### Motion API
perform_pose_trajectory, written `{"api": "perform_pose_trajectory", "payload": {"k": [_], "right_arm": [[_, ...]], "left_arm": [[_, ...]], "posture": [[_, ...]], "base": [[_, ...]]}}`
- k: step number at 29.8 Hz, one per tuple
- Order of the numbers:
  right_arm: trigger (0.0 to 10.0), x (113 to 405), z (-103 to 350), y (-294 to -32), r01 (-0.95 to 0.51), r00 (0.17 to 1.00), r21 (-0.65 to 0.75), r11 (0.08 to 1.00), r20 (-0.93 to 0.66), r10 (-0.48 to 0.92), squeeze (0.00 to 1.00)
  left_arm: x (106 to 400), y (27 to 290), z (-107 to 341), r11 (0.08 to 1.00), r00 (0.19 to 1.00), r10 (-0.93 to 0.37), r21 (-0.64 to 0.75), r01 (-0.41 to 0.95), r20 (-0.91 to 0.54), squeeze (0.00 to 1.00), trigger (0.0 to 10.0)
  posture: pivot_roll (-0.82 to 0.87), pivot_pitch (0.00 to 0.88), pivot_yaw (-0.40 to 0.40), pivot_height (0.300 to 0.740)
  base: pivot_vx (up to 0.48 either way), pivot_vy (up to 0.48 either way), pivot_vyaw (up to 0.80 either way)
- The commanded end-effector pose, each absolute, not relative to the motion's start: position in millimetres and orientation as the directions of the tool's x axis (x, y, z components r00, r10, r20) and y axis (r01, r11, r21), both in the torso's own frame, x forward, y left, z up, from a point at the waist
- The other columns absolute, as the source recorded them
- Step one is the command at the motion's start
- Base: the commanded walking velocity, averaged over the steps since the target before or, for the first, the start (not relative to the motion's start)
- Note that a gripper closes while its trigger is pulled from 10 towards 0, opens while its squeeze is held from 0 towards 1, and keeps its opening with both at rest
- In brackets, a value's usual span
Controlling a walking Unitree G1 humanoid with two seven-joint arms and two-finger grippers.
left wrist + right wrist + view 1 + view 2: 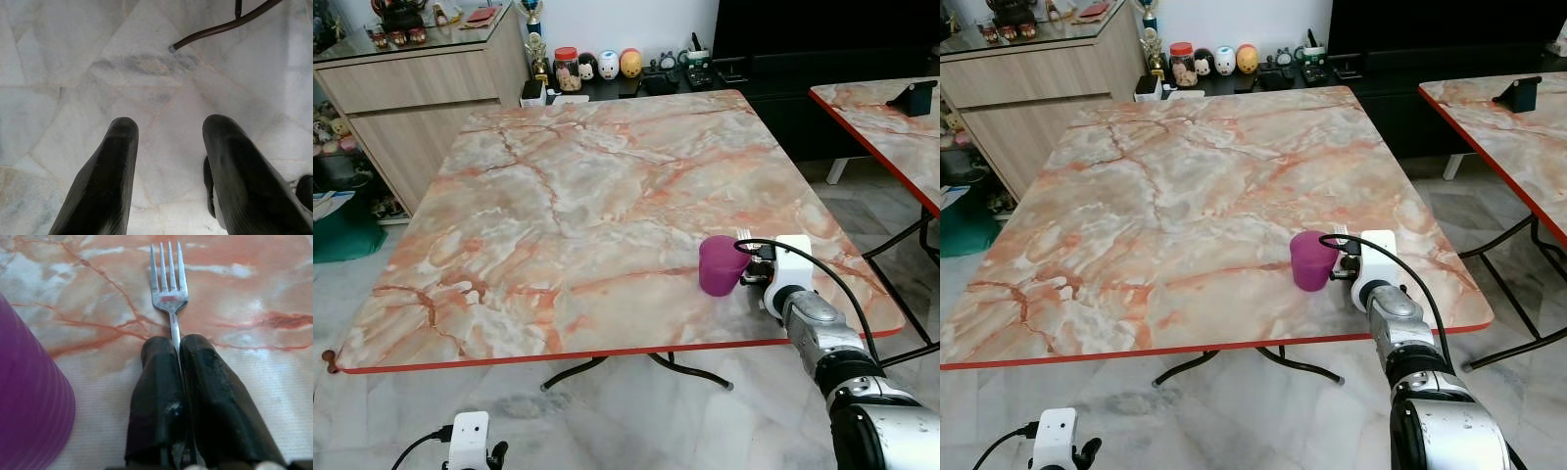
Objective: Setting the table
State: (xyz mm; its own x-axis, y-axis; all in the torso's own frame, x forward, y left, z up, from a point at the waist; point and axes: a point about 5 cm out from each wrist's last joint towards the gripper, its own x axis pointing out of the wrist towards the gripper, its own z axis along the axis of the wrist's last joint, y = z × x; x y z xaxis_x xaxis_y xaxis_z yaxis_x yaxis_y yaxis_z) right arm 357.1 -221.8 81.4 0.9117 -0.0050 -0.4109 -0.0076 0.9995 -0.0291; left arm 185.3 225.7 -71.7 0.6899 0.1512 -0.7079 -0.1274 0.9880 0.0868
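Black fingers of the left gripper (168, 171) hang spread apart above the pale floor (58, 73), low by the table's near edge. The right gripper (178, 362) lies low over the marble table (587, 186), fingers pinched on the handle of a metal fork (168, 284), tines pointing ahead of the fingertips. A purple cup (722, 264) stands just beside this gripper, on its left.

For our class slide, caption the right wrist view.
Right gripper pinches a fork over the table beside a purple cup.
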Motion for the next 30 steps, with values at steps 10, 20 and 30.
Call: {"api": "perform_pose_trajectory", "payload": {"k": [10,20,30], "right_arm": [[10.0,364,102,-229,0.077,0.960,-0.081,0.994,-0.264,-0.096,0.00],[10.0,356,138,-227,0.122,0.992,-0.154,0.981,0.041,-0.117,0.00],[10.0,328,187,-197,0.116,0.932,-0.243,0.963,0.362,-0.021,0.00]], "left_arm": [[178,231,-75,0.986,0.665,0.162,0.102,-0.129,-0.729,0.00,10.0],[174,234,-76,0.985,0.657,0.169,0.109,-0.131,-0.734,0.00,10.0],[173,234,-76,0.986,0.654,0.168,0.115,-0.124,-0.738,0.00,10.0]], "posture": [[-0.06,0.000,0.079,0.714],[-0.06,0.000,0.074,0.714],[-0.07,0.000,0.068,0.714]], "base": [[0.000,0.000,0.00],[0.000,0.000,0.00],[0.000,0.000,0.00]]}}
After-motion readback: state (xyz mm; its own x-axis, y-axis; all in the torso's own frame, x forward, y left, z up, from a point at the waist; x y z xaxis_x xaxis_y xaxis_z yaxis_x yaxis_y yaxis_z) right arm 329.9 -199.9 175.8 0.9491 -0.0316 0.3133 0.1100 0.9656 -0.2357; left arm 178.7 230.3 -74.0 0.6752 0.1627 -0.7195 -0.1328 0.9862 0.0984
